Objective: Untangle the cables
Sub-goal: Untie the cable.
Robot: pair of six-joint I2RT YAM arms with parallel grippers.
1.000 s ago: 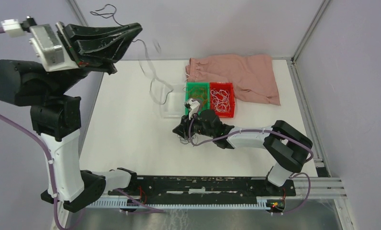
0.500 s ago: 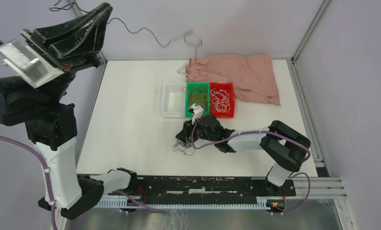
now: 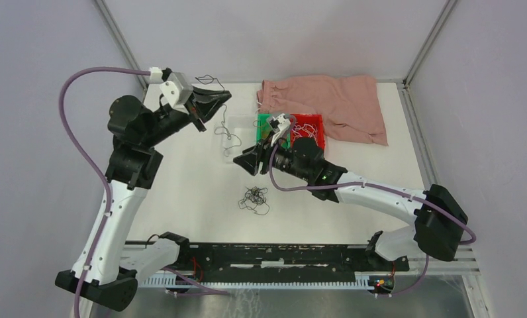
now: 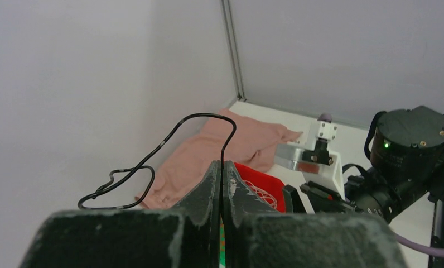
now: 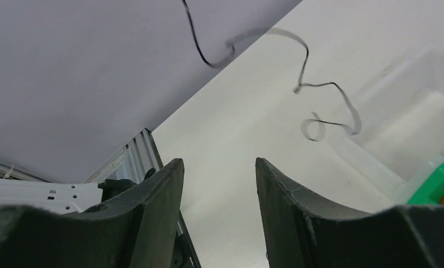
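Evidently the left gripper (image 3: 213, 101) is held high over the back-left of the table (image 3: 181, 179) so that one black cable (image 3: 228, 134) can hang free of everything else. Its two fingers are pressed together on the strand, which the left wrist view shows pinched in the seam between them, with a loose loop arching above. The longer end dangles in curls just over the edge of the clear tray (image 5: 370, 170). That tray reads as the place meant for black strands, since the green bin (image 3: 266, 121) beside it holds orange-brown wires (image 3: 269, 132) and the red bin (image 3: 318, 126) holds white wires (image 4: 260, 191). The right gripper (image 3: 246, 161) hovers well above the table near the tray, its fingers (image 5: 158, 184) spread with nothing between them, pointed toward the hanging strand, probably to steady or guide it. The unsorted tangle (image 3: 254, 200), small and dark, lies alone on the table nearer the arms' bases, well apart from both grippers. A pink cloth (image 3: 340, 99) lies behind the bins. I judge the step in hand is lowering the strand into the tray and letting go; being light and springy, it may cling to a finger or flop over the rim
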